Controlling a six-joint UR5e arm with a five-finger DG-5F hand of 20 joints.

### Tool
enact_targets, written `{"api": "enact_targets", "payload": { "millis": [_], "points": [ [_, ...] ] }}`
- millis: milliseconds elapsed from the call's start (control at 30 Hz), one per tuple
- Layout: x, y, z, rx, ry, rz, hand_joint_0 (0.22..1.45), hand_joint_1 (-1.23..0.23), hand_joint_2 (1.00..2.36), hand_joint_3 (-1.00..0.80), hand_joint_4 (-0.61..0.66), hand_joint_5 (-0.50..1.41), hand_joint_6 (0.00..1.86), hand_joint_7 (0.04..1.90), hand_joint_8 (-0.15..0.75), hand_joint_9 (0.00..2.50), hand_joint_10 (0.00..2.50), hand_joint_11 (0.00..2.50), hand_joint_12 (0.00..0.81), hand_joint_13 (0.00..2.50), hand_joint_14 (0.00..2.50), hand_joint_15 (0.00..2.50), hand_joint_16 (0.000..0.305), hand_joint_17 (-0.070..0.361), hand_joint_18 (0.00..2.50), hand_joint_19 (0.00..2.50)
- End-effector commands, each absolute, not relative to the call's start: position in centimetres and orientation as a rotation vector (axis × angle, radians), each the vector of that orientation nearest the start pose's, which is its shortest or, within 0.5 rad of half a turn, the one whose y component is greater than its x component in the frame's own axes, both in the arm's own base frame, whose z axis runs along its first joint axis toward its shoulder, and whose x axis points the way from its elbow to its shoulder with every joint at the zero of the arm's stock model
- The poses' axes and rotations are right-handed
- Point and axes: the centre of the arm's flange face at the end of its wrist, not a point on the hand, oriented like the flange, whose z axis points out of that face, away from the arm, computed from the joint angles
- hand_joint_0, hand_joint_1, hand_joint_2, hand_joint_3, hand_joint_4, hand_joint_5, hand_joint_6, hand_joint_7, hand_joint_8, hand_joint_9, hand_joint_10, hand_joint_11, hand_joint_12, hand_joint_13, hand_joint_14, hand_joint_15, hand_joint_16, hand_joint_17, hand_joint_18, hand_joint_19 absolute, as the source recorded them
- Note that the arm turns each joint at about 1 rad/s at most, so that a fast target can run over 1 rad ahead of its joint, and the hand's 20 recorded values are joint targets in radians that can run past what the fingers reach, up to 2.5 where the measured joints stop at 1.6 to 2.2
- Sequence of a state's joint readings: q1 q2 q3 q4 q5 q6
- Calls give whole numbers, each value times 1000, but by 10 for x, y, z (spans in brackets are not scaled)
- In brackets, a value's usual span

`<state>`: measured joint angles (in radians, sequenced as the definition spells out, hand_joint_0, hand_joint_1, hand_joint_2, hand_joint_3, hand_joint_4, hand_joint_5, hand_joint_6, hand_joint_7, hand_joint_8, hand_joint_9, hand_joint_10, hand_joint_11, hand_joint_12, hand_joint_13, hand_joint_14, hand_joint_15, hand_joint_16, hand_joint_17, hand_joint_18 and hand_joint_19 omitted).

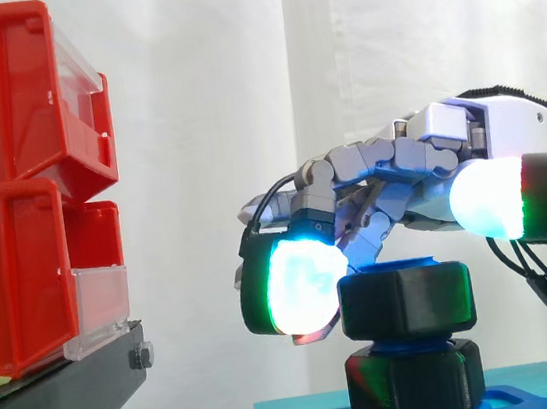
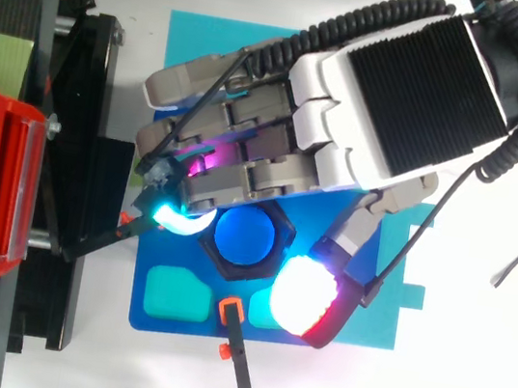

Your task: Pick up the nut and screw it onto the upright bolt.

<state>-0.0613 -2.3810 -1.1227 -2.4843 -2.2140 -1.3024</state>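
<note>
A black hex nut (image 1: 405, 303) (image 2: 284, 219) sits on the upright blue bolt (image 2: 245, 235), above a second black hex piece (image 1: 415, 380) at the bolt's foot. My hand (image 2: 370, 103) arches over the nut from the right with its fingers curled down round it. One cyan-white fingertip pad (image 1: 300, 287) rests against the nut's left face. The thumb pad (image 1: 490, 198), glowing white and red, hangs above and to the right of the nut, apart from it. The bolt stands on a blue base plate (image 2: 356, 326).
Red bins (image 1: 11, 199) are stacked on a black stand (image 1: 56, 394) at the left, close to the fingertips. A black tool with orange ends (image 2: 235, 356) lies at the plate's near edge. Teal recesses (image 2: 171, 290) sit in the plate beside the bolt.
</note>
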Motion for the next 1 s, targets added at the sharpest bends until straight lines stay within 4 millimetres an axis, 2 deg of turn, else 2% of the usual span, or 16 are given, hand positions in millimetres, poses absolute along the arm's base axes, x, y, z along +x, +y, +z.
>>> {"api": "enact_targets", "payload": {
  "millis": [0,233,533,967],
  "points": [
    [773,-126,244,-349,1315,583,499,-143,1000,-500,183,33,504,1250,230,1030,0,0,188,664,0,0,19,44,269,0],
    [771,-135,245,-354,1312,579,520,-155,1000,-500,138,67,500,1404,232,1171,0,0,162,785,0,0,15,34,393,0],
    [769,-141,246,-356,1309,575,528,-169,1000,-500,110,73,559,1304,226,1368,0,0,136,910,0,0,10,23,524,0],
    [768,-149,249,-368,1301,575,532,-186,1000,-500,103,80,581,1283,203,1556,0,54,116,1025,0,0,6,14,646,55]
  ]
}}
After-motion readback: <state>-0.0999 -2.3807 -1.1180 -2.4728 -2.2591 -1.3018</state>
